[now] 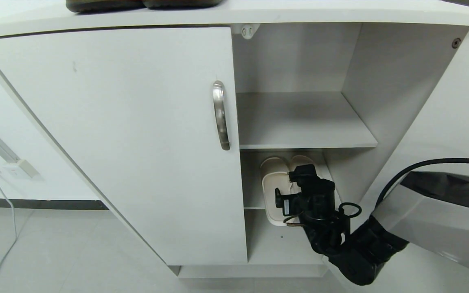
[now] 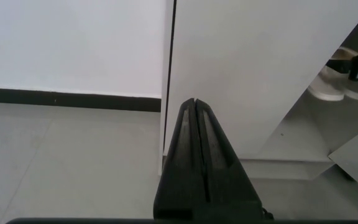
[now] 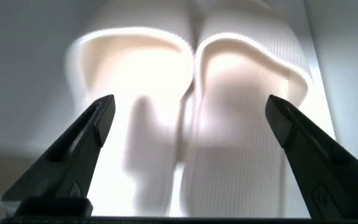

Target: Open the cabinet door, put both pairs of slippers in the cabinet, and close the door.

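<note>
Cabinet [image 1: 385,81], right door [image 1: 454,114] open, left door [image 1: 116,134] shut. The dark pair of slippers [image 1: 143,4] lies on its top, and the white pair of slippers [image 1: 275,191] sits side by side on the lower shelf [image 1: 253,191], heels toward me and seemingly past the shelf's front edge. My right pincer [image 3: 189,102], spread wide at those heels and pinching nothing, is best nudged squarely forward to seat the pair deeper, then drawn straight back without snagging. My left pincer [image 2: 194,102], pressed together, hangs outside by the shut door.

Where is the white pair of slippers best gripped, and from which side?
Grip the white slippers across their heel ends, clamping both outer sides, coming from the cabinet's open front. They lie flat, side by side, heels toward the opening; the open right gripper seems to span both.
</note>
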